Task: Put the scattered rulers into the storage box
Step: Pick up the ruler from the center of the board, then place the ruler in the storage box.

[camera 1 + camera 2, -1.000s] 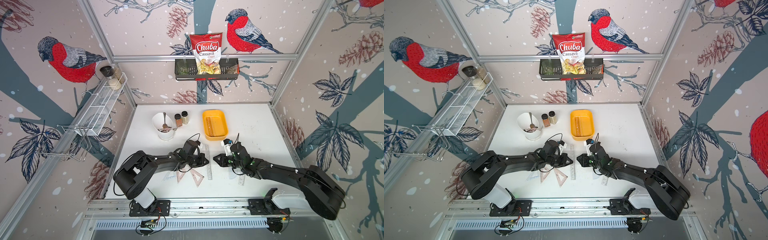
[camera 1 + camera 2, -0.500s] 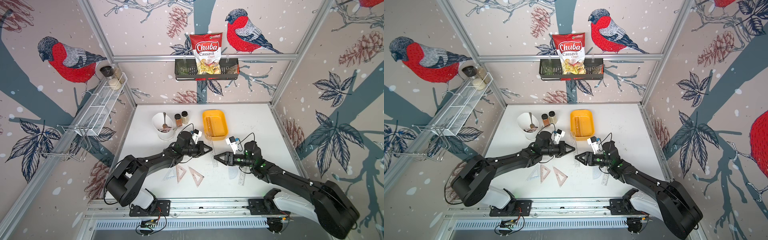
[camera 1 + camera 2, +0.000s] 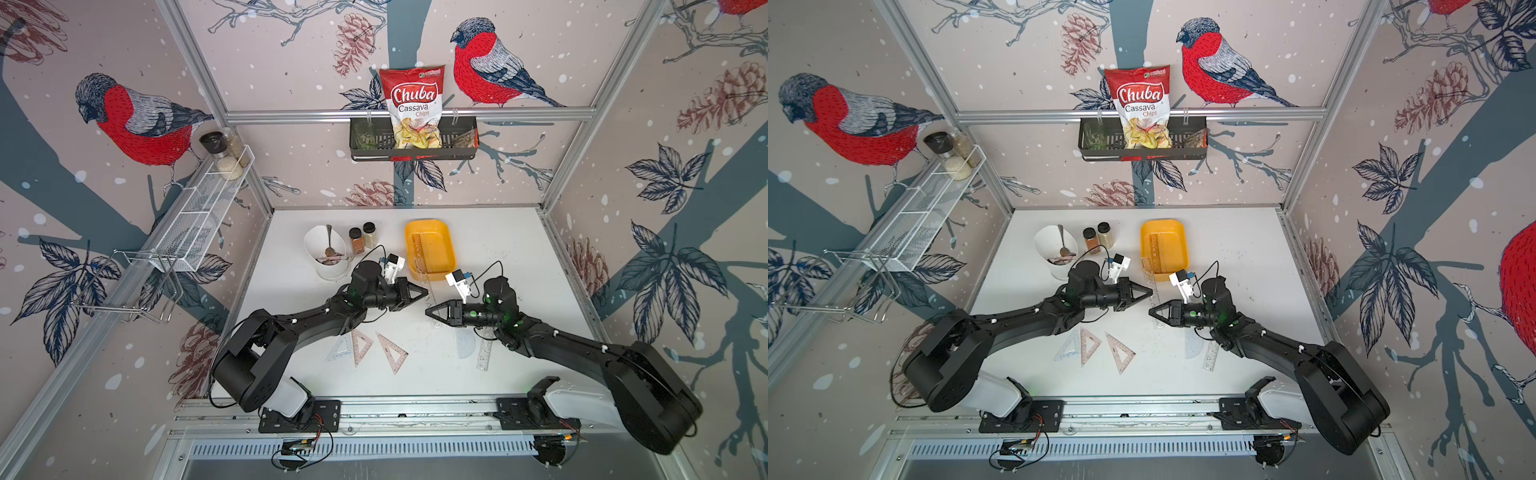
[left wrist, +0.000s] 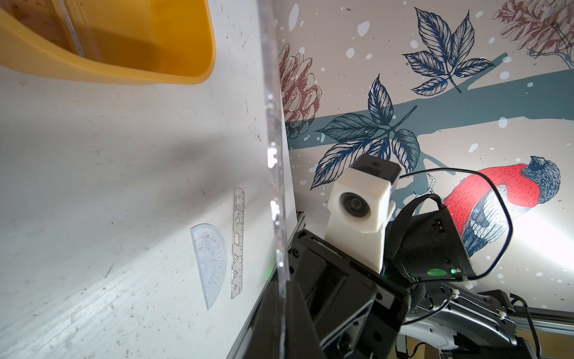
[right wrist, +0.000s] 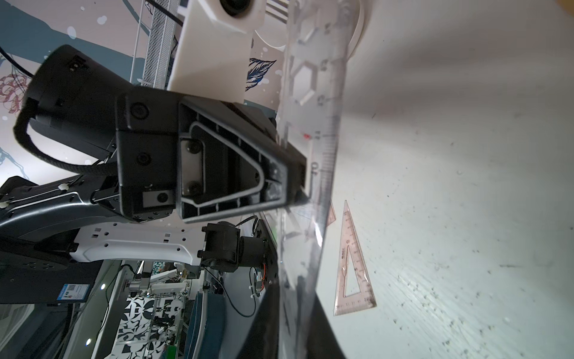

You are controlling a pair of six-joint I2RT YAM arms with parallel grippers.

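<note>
A clear straight ruler [image 3: 430, 286] hangs in the air just in front of the yellow storage box [image 3: 451, 245], and only my left gripper holds it. My left gripper [image 3: 426, 293] is shut on its middle, and my right gripper [image 3: 427, 311] is closing around its near end. In the left wrist view the ruler [image 4: 273, 140] shows edge-on, rising from my left gripper [image 4: 281, 289]. In the right wrist view it [image 5: 320, 124] runs up from my right gripper [image 5: 298, 298]. Another ruler [image 3: 417, 245] lies in the box. On the table lie three set squares [image 3: 360, 345], a protractor [image 3: 465, 345] and a stencil ruler [image 3: 484, 353].
A white bowl with a spoon [image 3: 326, 253] and two spice jars [image 3: 361, 239] stand left of the box. A white wire rack [image 3: 199, 220] hangs on the left wall. A dark basket with a chips bag [image 3: 413, 141] hangs on the back wall.
My left gripper lifted the clear ruler off the table and carried it toward the box. My right gripper began to close around the ruler's near end.
</note>
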